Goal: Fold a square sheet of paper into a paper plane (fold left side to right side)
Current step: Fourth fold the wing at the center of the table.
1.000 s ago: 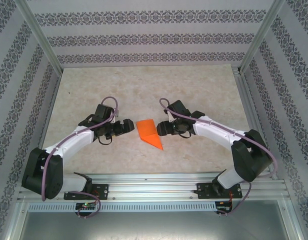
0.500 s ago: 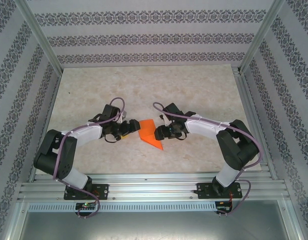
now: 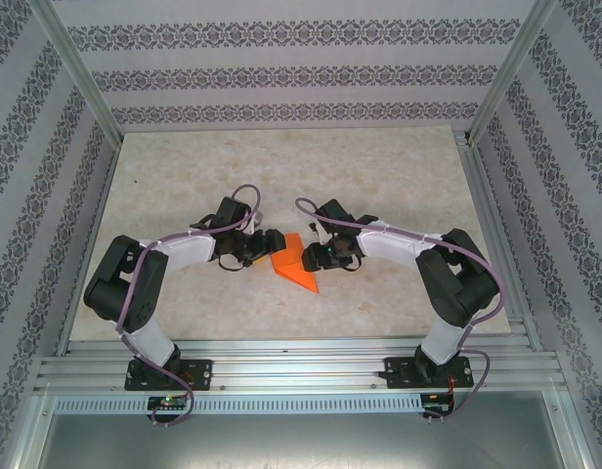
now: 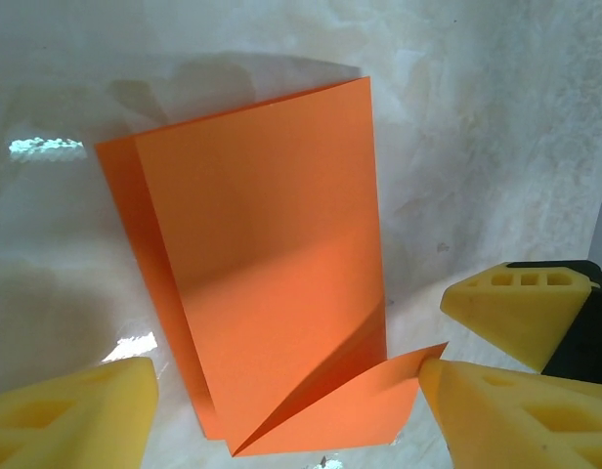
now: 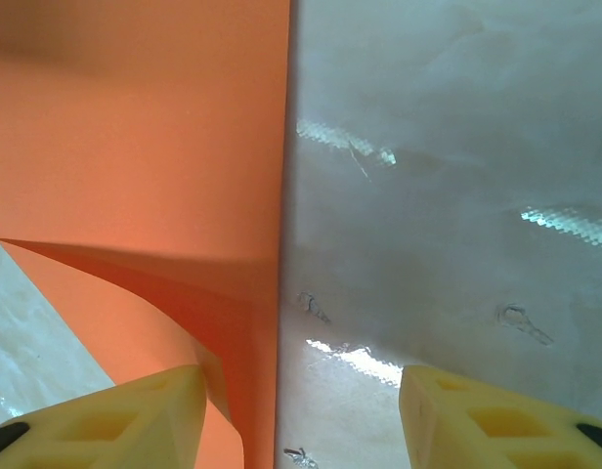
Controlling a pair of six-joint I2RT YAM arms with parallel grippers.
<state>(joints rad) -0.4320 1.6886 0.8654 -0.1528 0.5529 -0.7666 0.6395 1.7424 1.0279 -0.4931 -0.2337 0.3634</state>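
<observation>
Glossy marbled table (image 3: 379, 176) bears smooth orange paper (image 3: 293, 262), creased to a point.

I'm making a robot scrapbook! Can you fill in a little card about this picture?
Paper: orange paper, folded, pointed at the near end, lying on the table
Left gripper: open, at the paper's left edge
Right gripper: open, at the paper's right edge
Loose bit: a corner flap not pressed flat

Boxed in at centre: creased bright orange paper sheet (image 3: 293, 262) flanked tight by left gripper (image 3: 269, 244) and right gripper (image 3: 312, 256), jaws apart. Open room across far pale marbled tabletop (image 3: 281, 166). Blocked left and right by patterned walls (image 3: 42, 147).
</observation>
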